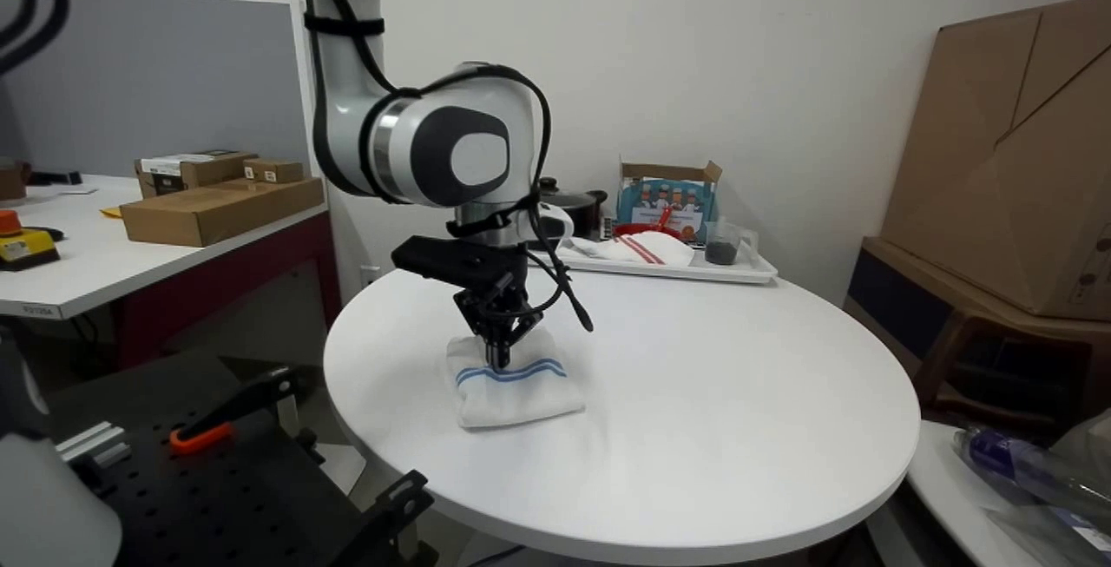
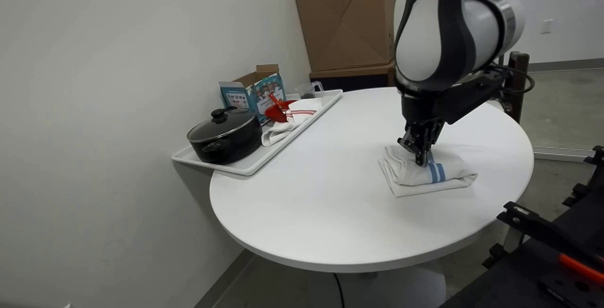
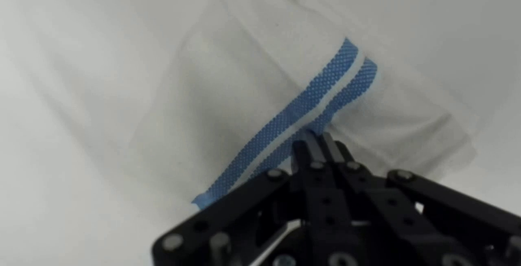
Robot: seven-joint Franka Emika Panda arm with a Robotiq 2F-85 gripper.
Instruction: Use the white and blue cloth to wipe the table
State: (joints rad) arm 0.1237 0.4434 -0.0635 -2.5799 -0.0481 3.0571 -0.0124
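The white and blue cloth lies folded on the round white table [image 1: 738,393], in both exterior views [image 1: 521,404] [image 2: 420,178]. In the wrist view the cloth [image 3: 228,95] shows two blue stripes running diagonally. My gripper [image 1: 497,359] points down onto the cloth at the stripes; it also shows in an exterior view [image 2: 421,159]. In the wrist view the fingertips [image 3: 319,135] are close together, and the blue stripe bunches up between them. The gripper is shut on the cloth. The cloth's underside and the pinched fold are partly hidden.
A white tray [image 1: 751,274] stands at the table's wall side. It holds a black pot [image 2: 226,136], a red-striped cloth [image 1: 651,247], a red item [image 2: 278,110], an open blue box [image 1: 667,202] and a clear cup [image 1: 722,241]. Large cardboard boxes [image 1: 1015,168] stand beyond the table.
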